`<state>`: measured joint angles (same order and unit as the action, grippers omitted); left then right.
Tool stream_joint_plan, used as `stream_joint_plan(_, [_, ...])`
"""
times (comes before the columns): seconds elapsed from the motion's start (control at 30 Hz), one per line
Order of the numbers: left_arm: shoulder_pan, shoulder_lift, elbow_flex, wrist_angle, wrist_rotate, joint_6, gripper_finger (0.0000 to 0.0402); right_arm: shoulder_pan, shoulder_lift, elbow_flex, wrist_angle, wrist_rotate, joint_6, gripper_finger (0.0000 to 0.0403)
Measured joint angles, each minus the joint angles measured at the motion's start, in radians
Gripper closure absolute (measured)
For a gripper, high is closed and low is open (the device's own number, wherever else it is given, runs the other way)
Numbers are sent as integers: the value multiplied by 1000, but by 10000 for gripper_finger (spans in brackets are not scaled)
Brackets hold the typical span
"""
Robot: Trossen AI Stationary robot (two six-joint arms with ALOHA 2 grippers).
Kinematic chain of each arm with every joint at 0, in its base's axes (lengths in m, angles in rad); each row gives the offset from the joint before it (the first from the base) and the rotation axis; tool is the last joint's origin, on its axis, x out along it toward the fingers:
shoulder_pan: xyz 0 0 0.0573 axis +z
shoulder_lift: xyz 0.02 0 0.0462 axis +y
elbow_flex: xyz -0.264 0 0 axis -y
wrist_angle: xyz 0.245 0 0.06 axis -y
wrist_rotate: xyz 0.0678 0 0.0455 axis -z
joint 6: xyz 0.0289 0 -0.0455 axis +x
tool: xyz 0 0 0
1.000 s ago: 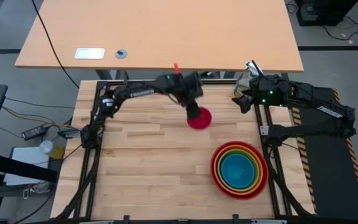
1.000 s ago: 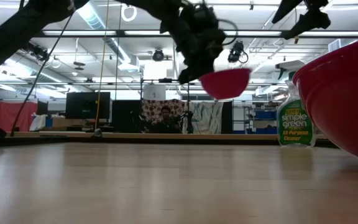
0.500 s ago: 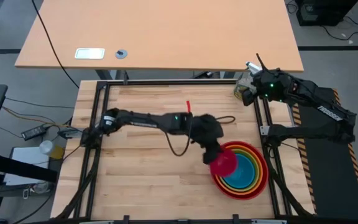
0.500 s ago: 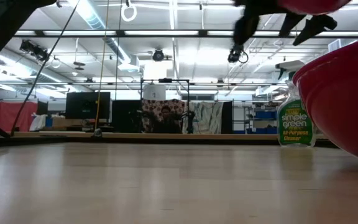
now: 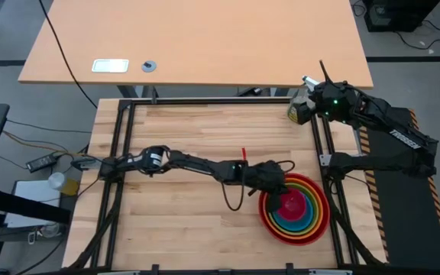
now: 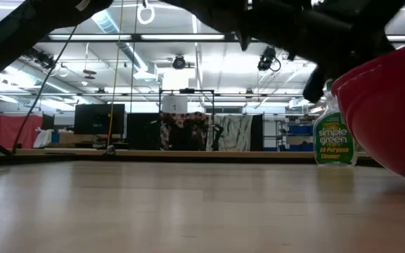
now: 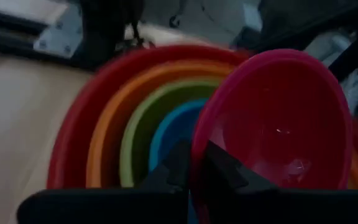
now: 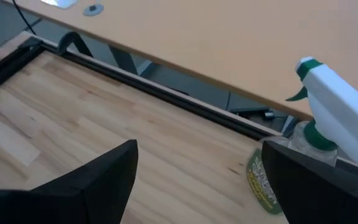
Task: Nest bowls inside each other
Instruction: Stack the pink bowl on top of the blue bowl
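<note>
Four bowls sit nested at the near right of the table: red (image 5: 296, 240) outermost, then orange (image 7: 104, 130), lime green (image 7: 135, 140) and blue (image 7: 166, 134). My left gripper (image 5: 279, 192) reaches over the stack's left rim and is shut on the small magenta bowl (image 5: 291, 204), which is tilted over the blue one. In the low view only the red bowl's wall (image 6: 392, 105) shows. My right gripper (image 8: 197, 180) hangs open with nothing between its fingers, above the table's far right corner. My left gripper pinches the magenta bowl's rim (image 7: 196, 155) on the side nearest the arm, with one finger (image 7: 225, 173) inside the bowl and one (image 7: 174, 167) outside. The fingers come from the table's left, slanting down. The bowl sits tilted inside the stack's opening; whether its bottom rests on the blue bowl I cannot tell.
A clear spray bottle with a green label (image 8: 319, 130) stands at the far right corner, just below my right gripper. A black frame (image 5: 205, 101) borders the wooden table top. A larger tan table (image 5: 197, 38) stands beyond the far edge. The wood left of the stack is bare.
My left gripper has carried the magenta bowl from the far middle of the table toward the near right and down, ending in the mouth of the nested stack. The arm has stretched out across the table and the wrist has tipped; the bowl stays in the fingers.
</note>
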<state>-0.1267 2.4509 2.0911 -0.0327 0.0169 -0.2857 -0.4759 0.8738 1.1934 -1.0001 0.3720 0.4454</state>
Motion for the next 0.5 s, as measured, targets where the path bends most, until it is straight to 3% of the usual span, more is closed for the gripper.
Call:
stream_joint_plan(0.3, [-7, 37, 1, -18, 54, 36, 357, 2, 0, 0, 28, -42, 26, 56])
stream_joint_plan(0.5, [-15, 32, 0, 14, 60, 69, 281, 2, -2, 0, 27, -52, 26, 56])
